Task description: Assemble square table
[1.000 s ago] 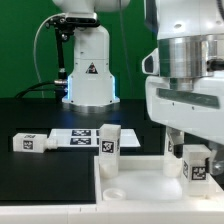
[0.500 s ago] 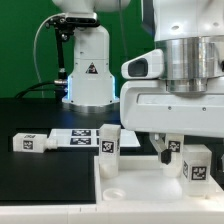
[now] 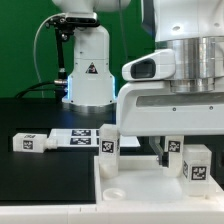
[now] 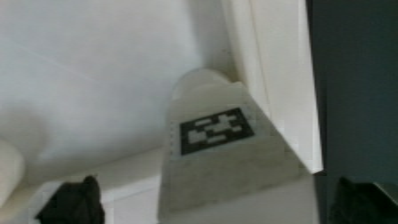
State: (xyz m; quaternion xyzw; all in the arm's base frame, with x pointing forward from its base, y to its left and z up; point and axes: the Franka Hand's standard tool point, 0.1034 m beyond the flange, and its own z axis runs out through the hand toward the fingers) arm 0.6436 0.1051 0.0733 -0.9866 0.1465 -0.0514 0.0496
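Lower left, a flat leg [image 3: 30, 142] lies on its side. Mid-frame, an upright leg [image 3: 108, 140] stands by the square top [image 3: 135, 186]'s far edge. At right the gripper [image 3: 178, 150] hangs, fingers spread wide, holding nothing. A tagged leg [image 4: 217, 140] sits straight below between them, its long axis apparently upright.

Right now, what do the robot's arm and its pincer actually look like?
The arm is glossy white with a grey round wrist section. Its gripper is a boxy white block with two dark fingertips. The white base bears a black warning triangle; a black cable loops beside it.
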